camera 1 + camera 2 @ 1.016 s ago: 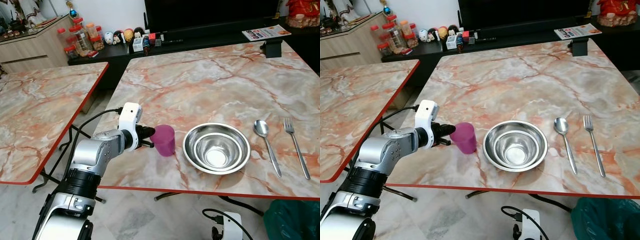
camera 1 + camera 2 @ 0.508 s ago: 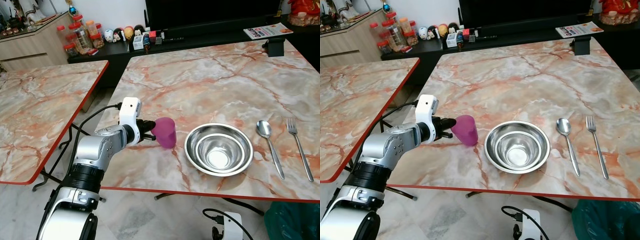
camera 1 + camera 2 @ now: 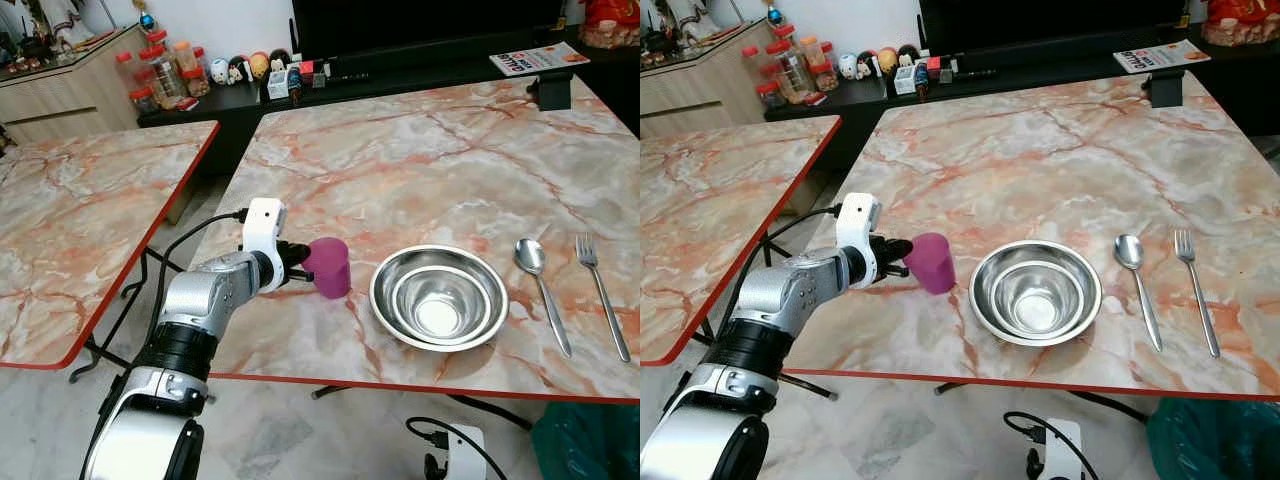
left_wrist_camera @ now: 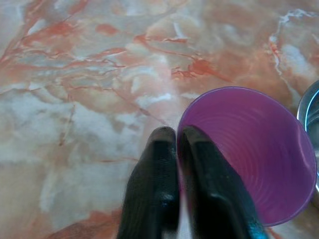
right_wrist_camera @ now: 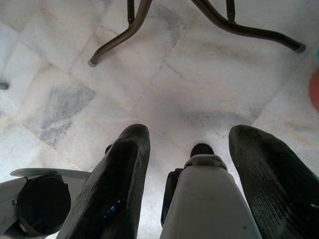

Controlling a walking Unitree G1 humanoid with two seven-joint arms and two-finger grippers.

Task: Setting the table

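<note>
At the table's [image 3: 420, 150] near left corner, the left gripper [image 3: 297, 266] is seen reaching in from nine o'clock, and the purple cup [image 3: 329, 267] is pinched by its rim: in the left wrist view the two black fingers [image 4: 154, 184] are pressed almost together across the thin wall, one outside and one inside the cup's mouth. The cup is placed just beside the steel bowl [image 3: 438, 298], at about nine o'clock of it, apart from it by a small gap, and its base appears to be on or barely above the marble; which cannot be told. A single-wall pinch on soft plastic is judged fragile: the wall could be buckled if more force is applied, or the cup could be tipped towards the bowl if the fingers are withdrawn at an angle and the rim is dragged along. A sideways sweep of the wrist could also knock it against the bowl's rim. Further right, at three o'clock of the bowl, the spoon [image 3: 536, 290] and then the fork [image 3: 600, 295] are laid parallel, well clear of that risk. The right gripper [image 5: 187, 174] is hung idle below the table edge over the tiled floor [image 5: 60, 99], its fingers spread wide with nothing between them.
</note>
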